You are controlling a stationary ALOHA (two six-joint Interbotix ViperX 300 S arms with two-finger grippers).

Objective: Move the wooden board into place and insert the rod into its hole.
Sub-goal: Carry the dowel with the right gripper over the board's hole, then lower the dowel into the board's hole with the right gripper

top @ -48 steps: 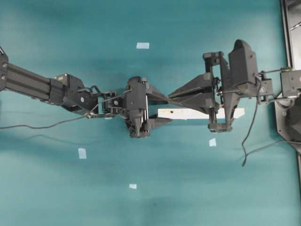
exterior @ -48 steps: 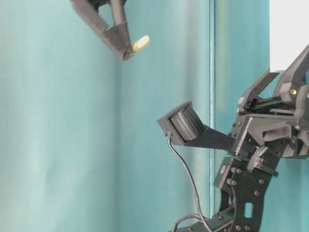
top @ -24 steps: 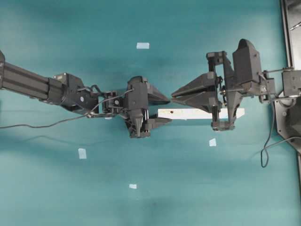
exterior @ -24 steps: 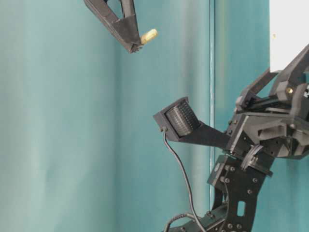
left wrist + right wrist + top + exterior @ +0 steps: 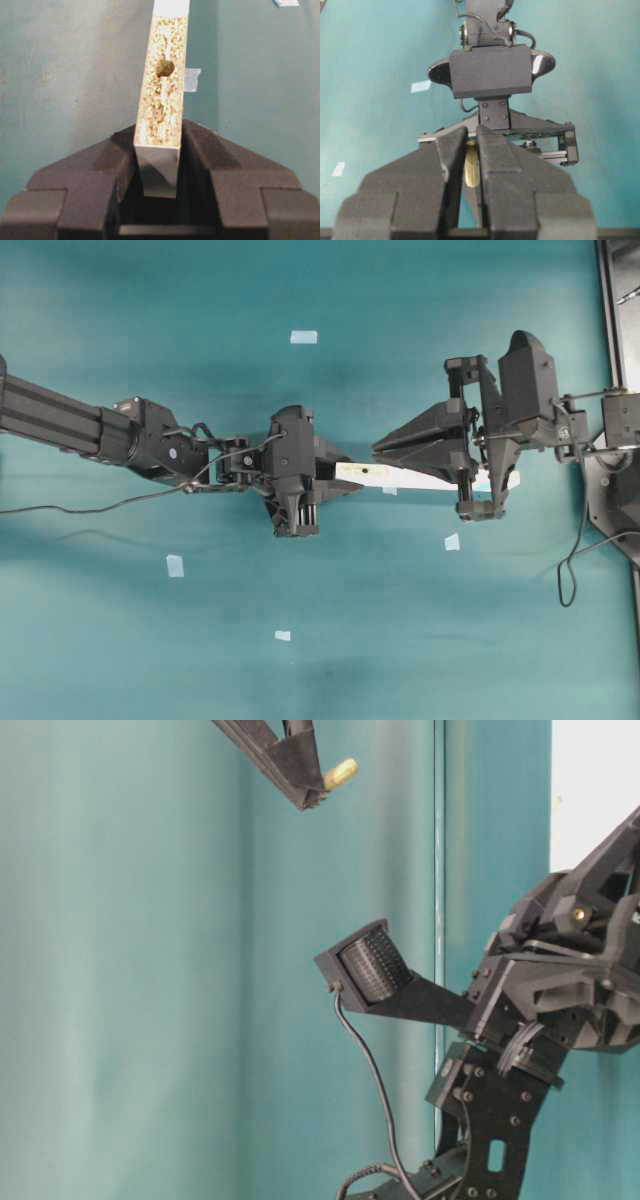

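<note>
The wooden board [image 5: 405, 478] is a pale plank running left to right between the two arms. My left gripper [image 5: 333, 473] is shut on its left end. In the left wrist view the board [image 5: 161, 102] stands on edge between the jaws of the left gripper [image 5: 159, 136], rough face up, with a dark hole [image 5: 164, 67] just past the fingertips. My right gripper [image 5: 379, 450] hovers over the board's left half, shut on the rod [image 5: 472, 169], a small cream peg. From table level the rod [image 5: 340, 772] sticks out of the fingertips.
Light-blue tape squares lie on the teal table: one at the back [image 5: 303, 337], one at the front left [image 5: 175, 565], one at the front [image 5: 283, 636], one under the right arm [image 5: 452, 541]. Another tape square [image 5: 192, 80] lies beside the board. A black frame [image 5: 615, 300] borders the right edge.
My left gripper has closed on the board's left end, and that end has shifted slightly. The right gripper, still holding the rod, has drawn back a little to the right.
</note>
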